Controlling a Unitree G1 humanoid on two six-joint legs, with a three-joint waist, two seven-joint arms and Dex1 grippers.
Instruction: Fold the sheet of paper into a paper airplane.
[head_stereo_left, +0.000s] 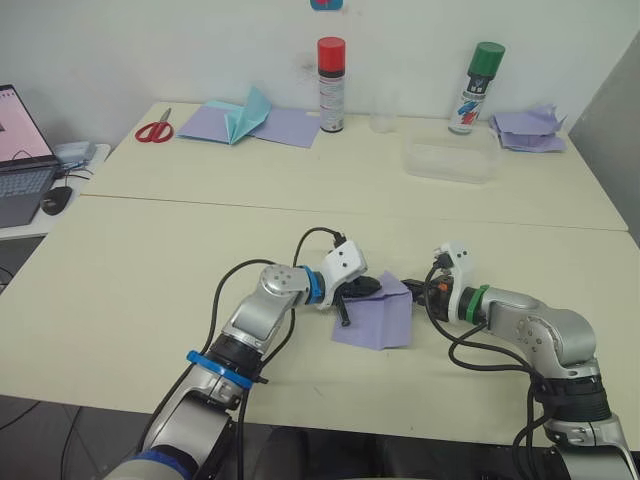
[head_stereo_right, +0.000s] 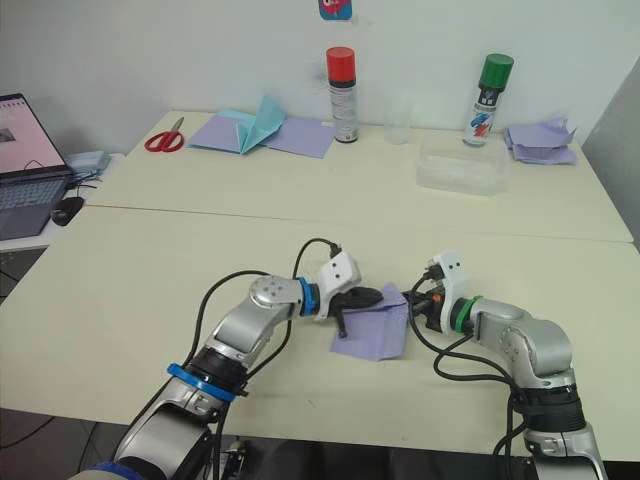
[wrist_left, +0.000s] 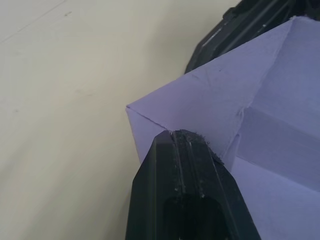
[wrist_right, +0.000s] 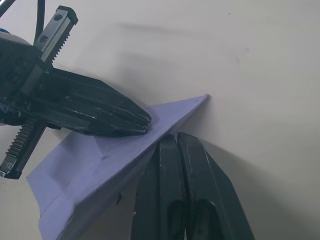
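Observation:
The sheet of paper (head_stereo_left: 375, 320) is lavender and lies partly folded on the near table, between my two grippers. One flap stands up toward a pointed corner (wrist_right: 206, 97). My left gripper (head_stereo_left: 368, 286) is shut, and its tips (wrist_left: 187, 134) press down on the paper's top near a crease. From the other side, my right gripper (head_stereo_left: 413, 292) is also shut, its fingertips (wrist_right: 173, 136) touching the raised edge of the paper. In the right wrist view the left gripper's black fingers (wrist_right: 125, 117) rest on the sheet.
On the far table stand a red-capped spray can (head_stereo_left: 331, 85), a green-capped can (head_stereo_left: 475, 90), a clear cup (head_stereo_left: 383, 112) and a clear plastic box (head_stereo_left: 450, 160). Scissors (head_stereo_left: 155, 130), a pale-blue paper shape (head_stereo_left: 250, 118), a lavender paper heap (head_stereo_left: 528, 130) and a laptop (head_stereo_left: 20, 150) are nearby.

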